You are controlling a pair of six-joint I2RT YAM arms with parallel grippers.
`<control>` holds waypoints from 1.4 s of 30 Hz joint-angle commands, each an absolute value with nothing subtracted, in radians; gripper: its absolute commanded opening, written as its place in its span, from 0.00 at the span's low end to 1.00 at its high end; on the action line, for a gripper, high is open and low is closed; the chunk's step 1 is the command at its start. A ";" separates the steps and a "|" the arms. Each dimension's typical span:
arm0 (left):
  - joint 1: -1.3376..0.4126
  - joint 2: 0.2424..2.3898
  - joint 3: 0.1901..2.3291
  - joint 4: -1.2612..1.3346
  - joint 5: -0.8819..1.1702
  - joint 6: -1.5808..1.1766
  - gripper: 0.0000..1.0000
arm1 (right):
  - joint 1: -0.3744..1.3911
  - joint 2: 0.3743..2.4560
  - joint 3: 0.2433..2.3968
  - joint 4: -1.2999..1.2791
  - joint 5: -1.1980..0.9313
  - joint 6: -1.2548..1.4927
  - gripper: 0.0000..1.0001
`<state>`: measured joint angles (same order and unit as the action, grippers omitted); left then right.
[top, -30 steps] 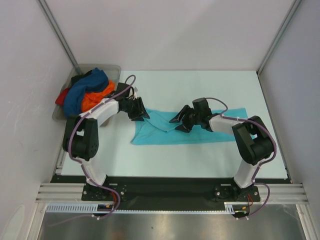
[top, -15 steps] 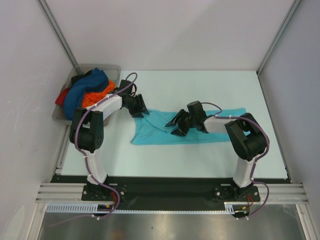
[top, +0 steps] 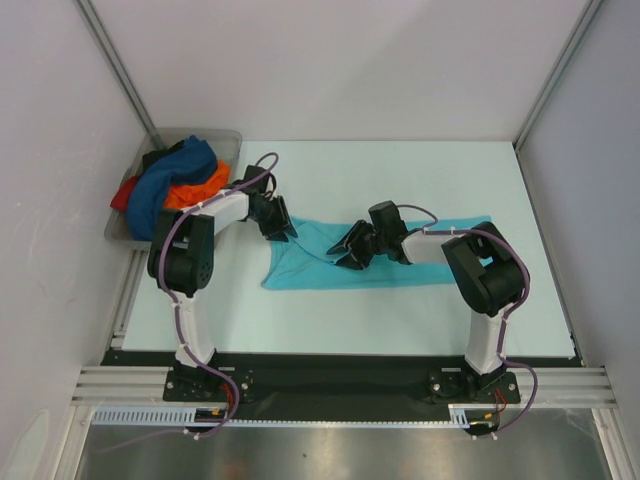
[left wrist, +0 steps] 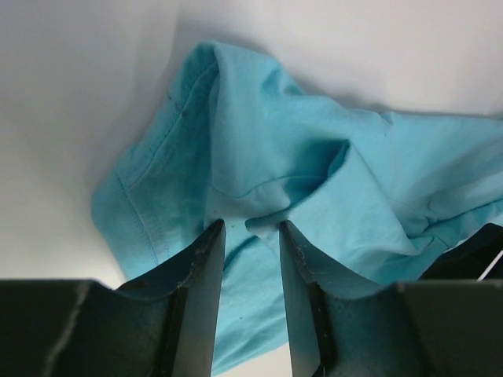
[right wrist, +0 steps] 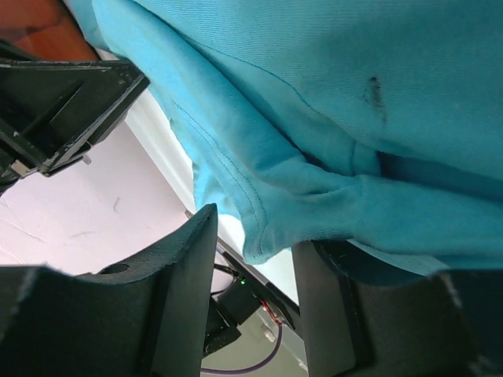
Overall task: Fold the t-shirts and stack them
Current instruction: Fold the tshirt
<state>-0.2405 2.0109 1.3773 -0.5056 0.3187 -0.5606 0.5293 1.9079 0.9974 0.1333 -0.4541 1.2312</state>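
The turquoise t-shirt (top: 310, 268) lies spread and rumpled across the middle of the table. My left gripper (top: 279, 227) is at its upper left corner. In the left wrist view the left gripper (left wrist: 250, 228) is open, with bunched turquoise cloth (left wrist: 259, 141) just beyond and below its fingertips. My right gripper (top: 350, 251) is over the shirt's middle. In the right wrist view it (right wrist: 255, 228) is open, and a hemmed fold of the shirt (right wrist: 354, 94) hangs between its jaws, resting against the right finger (right wrist: 330, 275).
A grey tray (top: 222, 138) at the back left holds a pile of dark blue (top: 170, 178), orange (top: 195, 192) and red (top: 124, 195) shirts. White walls stand close on the left, the right and the back.
My right gripper has slid a little to the left along the shirt. The left arm's elbow has swung right and the left gripper has settled at the shirt's corner.
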 commanded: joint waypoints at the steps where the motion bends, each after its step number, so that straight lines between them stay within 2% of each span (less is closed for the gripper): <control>1: -0.233 2.031 1.425 -0.479 0.342 -0.569 0.39 | 0.538 1.921 1.042 0.160 -0.463 1.239 0.47; 11: -0.233 2.022 1.427 -0.454 0.342 -0.571 0.31 | 0.538 1.930 1.045 0.147 -0.469 1.235 0.38; 19: -0.235 2.023 1.416 -0.439 0.365 -0.594 0.31 | 0.537 1.933 1.040 0.138 -0.472 1.224 0.38; 22: -0.236 2.008 1.405 -0.436 0.370 -0.597 0.36 | 0.537 1.933 1.040 0.140 -0.477 1.223 0.38; 25: -0.238 1.976 1.373 -0.419 0.370 -0.615 0.37 | 0.535 1.928 1.039 0.140 -0.476 1.218 0.38; 42: -0.255 1.982 1.356 -0.400 0.391 -0.663 0.33 | 0.528 1.933 1.029 0.158 -0.483 1.230 0.37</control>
<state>-0.2462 2.0071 1.3296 -0.4160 0.3687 -0.6426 0.5308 1.9228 1.0103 0.1333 -0.4717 1.2304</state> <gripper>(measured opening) 0.340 0.373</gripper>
